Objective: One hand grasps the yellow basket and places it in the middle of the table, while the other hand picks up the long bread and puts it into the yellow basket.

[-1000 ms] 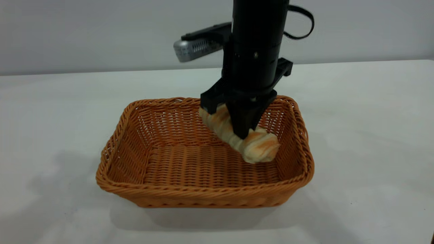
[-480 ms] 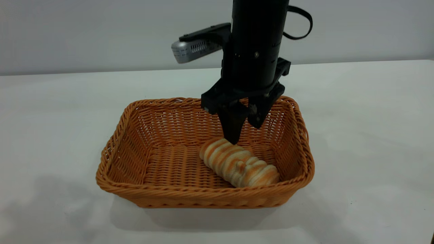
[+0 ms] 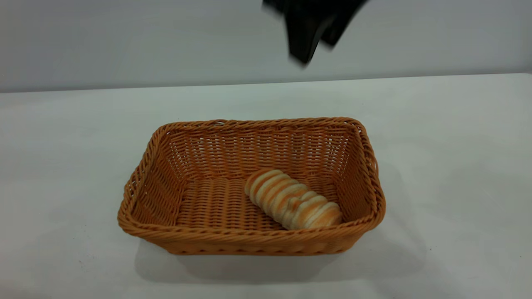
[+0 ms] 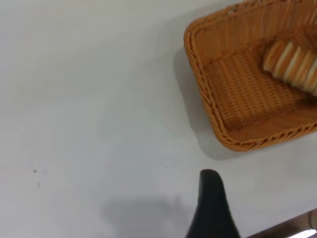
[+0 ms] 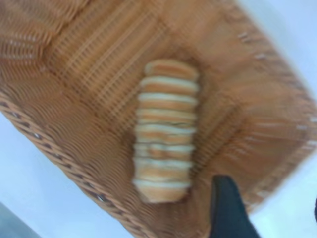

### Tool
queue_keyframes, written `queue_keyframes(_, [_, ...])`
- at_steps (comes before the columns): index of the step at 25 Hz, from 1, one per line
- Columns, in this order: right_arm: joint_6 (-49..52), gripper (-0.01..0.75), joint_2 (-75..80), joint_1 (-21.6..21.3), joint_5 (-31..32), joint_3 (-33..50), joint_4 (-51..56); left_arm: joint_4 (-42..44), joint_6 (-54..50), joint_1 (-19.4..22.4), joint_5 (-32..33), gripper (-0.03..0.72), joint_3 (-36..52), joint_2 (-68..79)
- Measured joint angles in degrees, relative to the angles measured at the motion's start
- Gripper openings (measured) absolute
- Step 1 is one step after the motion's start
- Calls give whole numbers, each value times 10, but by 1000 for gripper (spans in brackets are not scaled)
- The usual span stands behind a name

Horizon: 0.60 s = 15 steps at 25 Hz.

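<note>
The yellow basket stands on the white table near its middle. The long bread lies slantwise on the basket floor, toward the right end. My right gripper is open and empty, high above the basket's far rim, with only its fingers in the exterior view. Its wrist view looks down on the bread and the basket. My left gripper is out of the exterior view. In its wrist view one finger hangs over bare table, apart from the basket and bread.
Bare white tabletop lies all round the basket. A grey wall runs behind the table's far edge. The table's edge shows near the left gripper in the left wrist view.
The right gripper opened and dropped the bread into the basket, then rose straight up to the top of the view. The bread lies still on the basket floor.
</note>
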Motion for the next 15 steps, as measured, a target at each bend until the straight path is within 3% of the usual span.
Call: queue_keyframes(15, [36, 403, -221, -2, 144, 0, -25, 6, 0, 0, 74, 581, 69, -215])
